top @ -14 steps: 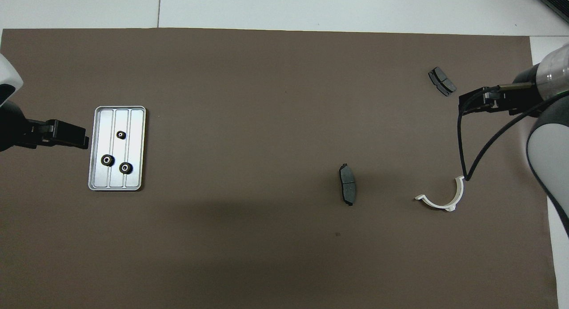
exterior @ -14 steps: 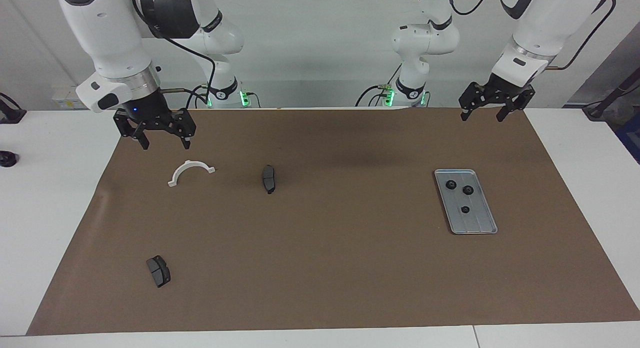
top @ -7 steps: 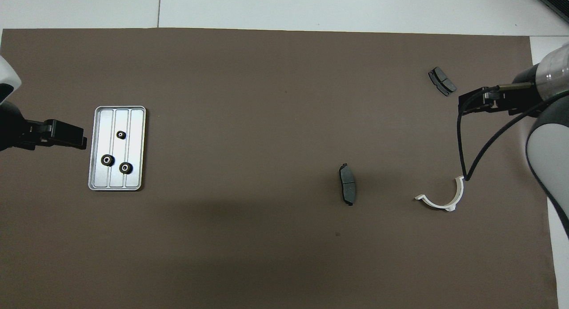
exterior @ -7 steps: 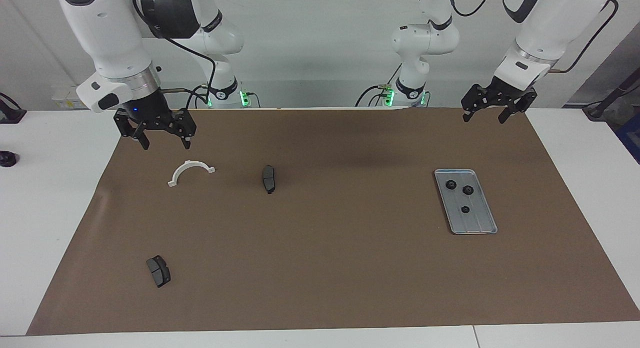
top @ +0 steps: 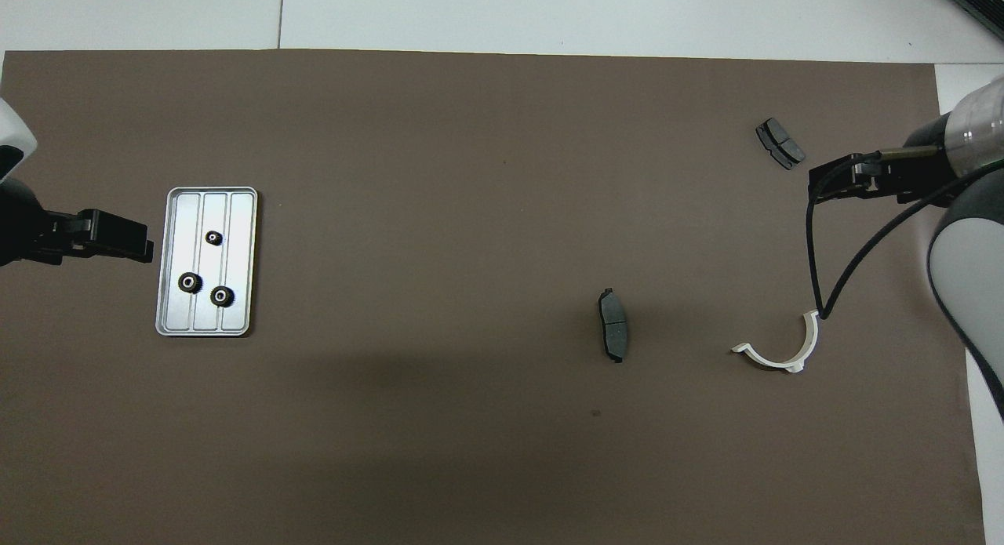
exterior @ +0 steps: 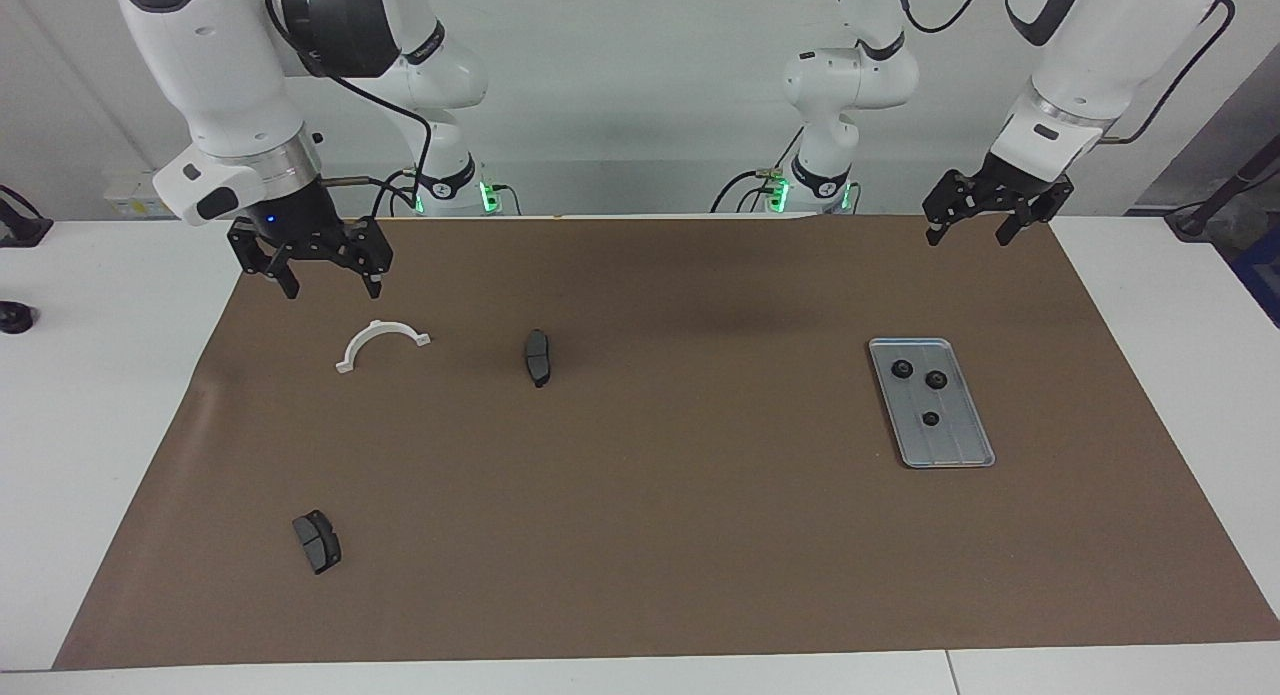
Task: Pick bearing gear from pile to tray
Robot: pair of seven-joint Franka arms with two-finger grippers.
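The silver-grey tray (exterior: pixel 962 449) lies on the brown mat toward the left arm's end and holds three small black gears (exterior: pixel 936 379); it also shows in the overhead view (top: pixel 239 216) with the gears (top: pixel 188 282). No loose gear shows on the mat. Of the pile, a white half-ring bracket (exterior: pixel 380 341) and two dark brake-pad pieces (exterior: pixel 538 357) (exterior: pixel 317 541) lie toward the right arm's end. My left gripper (exterior: pixel 965 237) hangs open and empty over the mat's edge, beside the tray. My right gripper (exterior: pixel 332 290) hangs open and empty over the mat beside the bracket.
The brown mat (exterior: pixel 700 535) covers most of the white table. In the overhead view the pads (top: pixel 613 335) (top: pixel 780 143) and the bracket (top: pixel 776 353) lie well apart from each other. A small black object (exterior: pixel 14 318) sits on the table off the mat.
My left gripper has hardly moved. The right arm and all the parts have not moved.
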